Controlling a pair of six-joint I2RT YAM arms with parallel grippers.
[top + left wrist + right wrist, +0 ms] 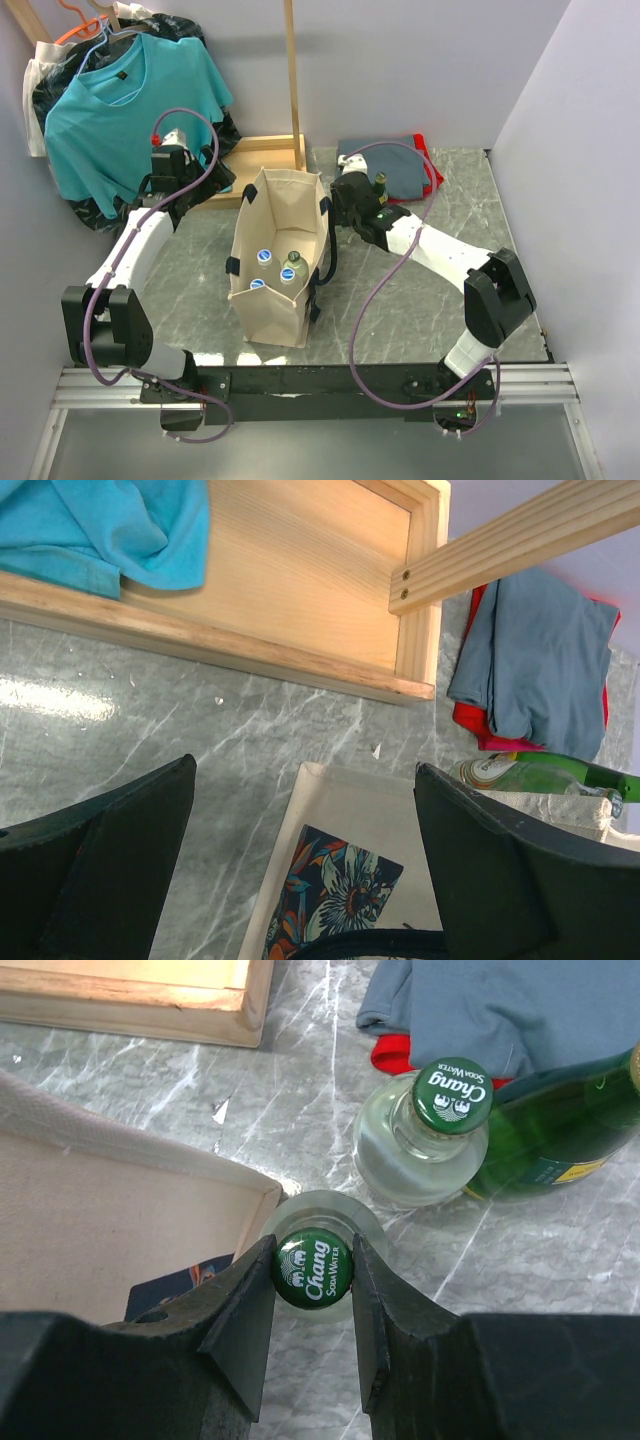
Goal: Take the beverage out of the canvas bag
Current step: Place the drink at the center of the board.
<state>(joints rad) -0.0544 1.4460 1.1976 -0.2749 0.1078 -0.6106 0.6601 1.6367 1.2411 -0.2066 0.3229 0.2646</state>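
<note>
Beverage bottle [313, 1270] is pinched at its green cap by the right gripper [313, 1263], outside the canvas bag [270, 300], just beside its corner. Recommended: set it upright on bare table [300, 1090], apart from the neighbouring bottle [420, 1145], before releasing. Fingers of the left gripper [305, 780] are spread, empty.

you're in a robot lab cell — white walls [420, 60], marbled tabletop [200, 270], left arm [135, 250] and right arm [440, 250] on a metal rail [560, 385].

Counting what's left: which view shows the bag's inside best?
Top external: it looks down into the open bag, bottles visible inside. Left wrist shows only a printed wall; right wrist only a corner.
</note>
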